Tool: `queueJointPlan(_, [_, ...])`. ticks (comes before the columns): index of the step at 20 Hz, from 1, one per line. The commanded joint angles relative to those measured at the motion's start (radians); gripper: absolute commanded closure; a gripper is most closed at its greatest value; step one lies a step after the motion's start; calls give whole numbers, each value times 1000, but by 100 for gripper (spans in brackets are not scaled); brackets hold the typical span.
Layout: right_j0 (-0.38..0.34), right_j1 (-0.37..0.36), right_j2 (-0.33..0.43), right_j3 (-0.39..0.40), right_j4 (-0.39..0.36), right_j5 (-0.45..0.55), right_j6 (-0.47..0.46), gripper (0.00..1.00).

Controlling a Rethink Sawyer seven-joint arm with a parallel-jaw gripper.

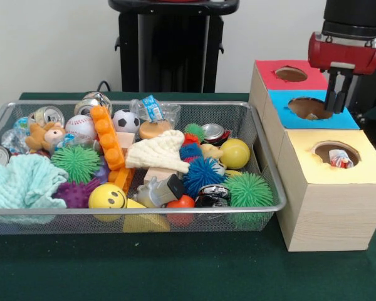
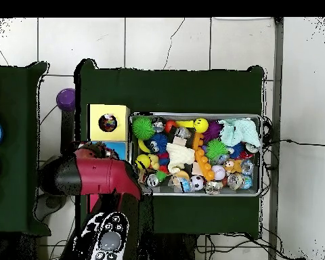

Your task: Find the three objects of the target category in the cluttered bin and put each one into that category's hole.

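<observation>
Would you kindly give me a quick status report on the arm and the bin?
Gripper over the blue hole, fingers near together, nothing seen held. Several items inside the yellow hole. Bin quite full.

The wire bin is quite full, with some bare mesh showing at the right. The orange block strip and white knit cloth lie on top mid-bin; the mint cloth fills its front left corner. The gripper hangs over the blue hole. The red hole and yellow hole are open from above, though something already sits inside the yellow one.
</observation>
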Motion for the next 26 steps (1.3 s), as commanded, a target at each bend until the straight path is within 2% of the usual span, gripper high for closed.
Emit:
queueJointPlan(1, [-10,54,19,-28,61,23,235,100])
queueJointPlan(6, [-14,17,32,47,82,-21,247,100])
queueJointPlan(7, [4,19,-6,54,103,-29,292,100])
queueJointPlan(10, [12,45,-46,90,181,-17,393,100])
queueJointPlan(13, [54,85,-120,85,265,55,503,100])
queueJointPlan(15, [57,85,-127,98,300,86,520,100])
queueJointPlan(20, [142,129,-246,61,304,183,587,100])
queueJointPlan(22, [179,154,-281,49,309,224,646,100])
queueJointPlan(23, [208,183,-313,26,317,273,712,100])
queueJointPlan(26, [226,206,-306,27,340,304,789,100])
